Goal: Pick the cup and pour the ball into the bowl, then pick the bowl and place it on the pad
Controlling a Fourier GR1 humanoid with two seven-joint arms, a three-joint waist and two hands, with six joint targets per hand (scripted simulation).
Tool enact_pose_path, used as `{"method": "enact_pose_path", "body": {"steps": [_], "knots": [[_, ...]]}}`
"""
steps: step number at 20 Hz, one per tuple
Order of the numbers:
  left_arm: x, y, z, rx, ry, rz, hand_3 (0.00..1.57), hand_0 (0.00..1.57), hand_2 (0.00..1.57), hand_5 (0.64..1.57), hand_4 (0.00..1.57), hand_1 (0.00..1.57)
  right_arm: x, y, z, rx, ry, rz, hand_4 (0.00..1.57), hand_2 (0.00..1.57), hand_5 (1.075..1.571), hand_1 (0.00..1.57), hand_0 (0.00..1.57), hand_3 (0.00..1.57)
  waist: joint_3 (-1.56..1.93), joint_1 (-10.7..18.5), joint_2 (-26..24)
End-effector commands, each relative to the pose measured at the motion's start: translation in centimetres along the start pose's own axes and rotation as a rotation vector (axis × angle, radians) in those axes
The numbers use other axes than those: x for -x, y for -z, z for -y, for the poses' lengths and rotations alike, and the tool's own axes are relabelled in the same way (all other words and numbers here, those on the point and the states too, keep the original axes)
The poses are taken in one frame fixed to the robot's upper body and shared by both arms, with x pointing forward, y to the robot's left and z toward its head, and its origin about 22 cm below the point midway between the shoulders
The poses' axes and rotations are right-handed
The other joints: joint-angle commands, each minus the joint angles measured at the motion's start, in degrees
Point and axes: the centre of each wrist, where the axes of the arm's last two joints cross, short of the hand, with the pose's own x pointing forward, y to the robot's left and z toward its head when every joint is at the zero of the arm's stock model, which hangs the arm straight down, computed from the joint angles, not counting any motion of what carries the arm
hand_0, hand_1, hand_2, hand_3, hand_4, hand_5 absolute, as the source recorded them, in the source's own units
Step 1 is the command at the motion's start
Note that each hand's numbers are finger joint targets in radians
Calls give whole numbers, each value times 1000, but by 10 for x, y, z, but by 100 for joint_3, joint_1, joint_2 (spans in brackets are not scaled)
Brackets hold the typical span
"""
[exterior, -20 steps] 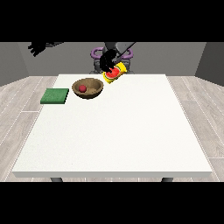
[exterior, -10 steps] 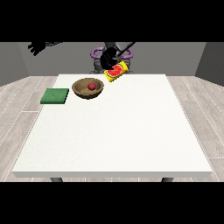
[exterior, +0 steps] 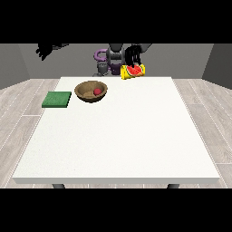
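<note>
While its dark fingers hung down over the yellow cup (exterior: 133,71), the hand at the view's right (exterior: 133,54) sat above the far edge of the white table (exterior: 136,136); fingers draped over the cup's top, apparently grasping it, though how far they wrapped could not be made out. Cup lay tipped on its side, red watermelon picture on its outside facing the near side, lifted just off the table's far edge and right of the bowl.

The hand at the view's left (exterior: 44,50) was raised high, far left, well apart from everything on the table. Whether its fingers were released or clenched, I could not tell.

Brown bowl (exterior: 91,90) stood upright on the table, far-left part. 1 red ball (exterior: 97,92) rested inside it, toward its right side.

Green pad (exterior: 57,99) lay flat at the table's left edge, just left of the bowl, not touching it. Nothing sat on the pad.
</note>
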Motion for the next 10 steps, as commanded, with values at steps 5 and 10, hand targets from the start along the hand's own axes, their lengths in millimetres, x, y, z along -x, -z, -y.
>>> {"method": "enact_pose_path", "body": {"steps": [5,10], "knots": [[-11,-56,40,38,-752,-303,1196,1151,1501,1571,1195,1151,4,1,-18,26,45,32,567,0,1564,0,0,0,-60,369,357],[0,-73,30,-67,-1215,-431,0,0,0,1488,838,0,-11,20,-49,-46,48,96,582,0,1566,0,0,183,-117,64,1026]]}}
